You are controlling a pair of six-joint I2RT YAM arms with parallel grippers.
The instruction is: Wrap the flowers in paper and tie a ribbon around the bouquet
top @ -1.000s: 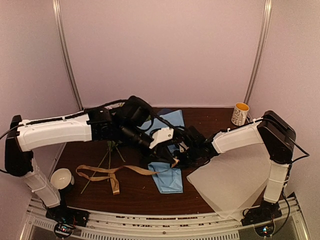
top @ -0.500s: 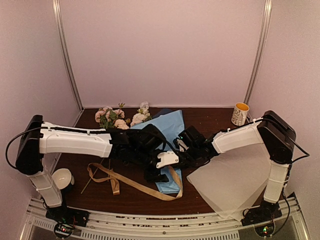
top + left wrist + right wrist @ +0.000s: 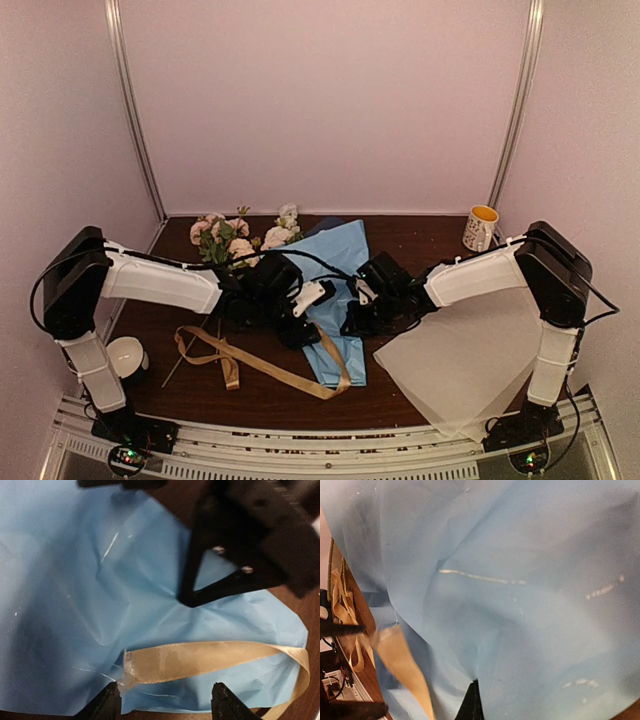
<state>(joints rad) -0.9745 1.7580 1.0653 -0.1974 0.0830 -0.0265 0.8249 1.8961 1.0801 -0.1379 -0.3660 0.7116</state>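
The light blue paper [image 3: 342, 252] lies folded lengthwise mid-table, its wide end to the back. White and pink flowers [image 3: 235, 238] lie by its far left corner. The tan ribbon [image 3: 268, 364] runs from loops at the left and curls up over the paper's near end. In the left wrist view its loose end [image 3: 200, 657] rests on the paper [image 3: 75, 595] just ahead of my open left gripper [image 3: 166, 706], touching neither finger. My right gripper [image 3: 354, 322] is shut, pinching a crease of the paper [image 3: 530, 605] at its fingertips [image 3: 472, 705].
A white mug [image 3: 480, 229] with a yellow inside stands at the back right. A pale translucent sheet [image 3: 470, 365] overhangs the front right edge. A white bowl [image 3: 124, 356] sits front left, with thin green stems [image 3: 196, 345] beside it.
My left gripper opened and let go of the ribbon end, then drew back left and lower. The ribbon now lies over the paper's near end. The right gripper kept its pinch.
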